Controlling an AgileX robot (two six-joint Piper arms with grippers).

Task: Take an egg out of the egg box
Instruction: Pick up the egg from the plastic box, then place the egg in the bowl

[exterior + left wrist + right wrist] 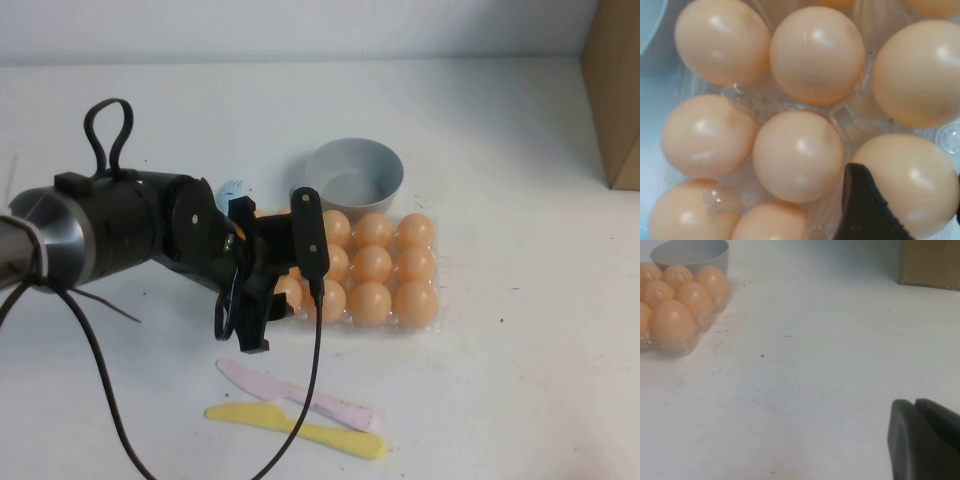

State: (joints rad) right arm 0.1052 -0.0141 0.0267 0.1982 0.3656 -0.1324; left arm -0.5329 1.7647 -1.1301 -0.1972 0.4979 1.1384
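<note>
Left gripper [255, 325], low over the near left part of the egg box [852, 122], well in from the robot's left. Clasps the egg [912, 175]: one dark fingertip [860, 200] pressed against its side, a thin dark sliver of the other just showing at the opposite side. Sits in its clear plastic cup among its neighbours, not lifted out (no gap under it to be seen in the left wrist view). Around it, more peach-orange eggs packed cup to cup, glossy, each with a small highlight.

Right gripper [915, 407], out of the high view, seen only from its own wrist camera. Hangs low over the bare white table [520, 400], well apart from the egg box, dark fingers closed together with nothing between them.

Behind the egg box, touching or just beside its far edge, a round grey bowl [353, 175]. On the near side of the box, a pink plastic knife [300, 395] and a yellow plastic knife [300, 430], lying flat and nearly parallel, the pink one nearer the eggs. Across both, the left arm's black cable. At the far right edge of the table, a brown cardboard box [612, 90].
</note>
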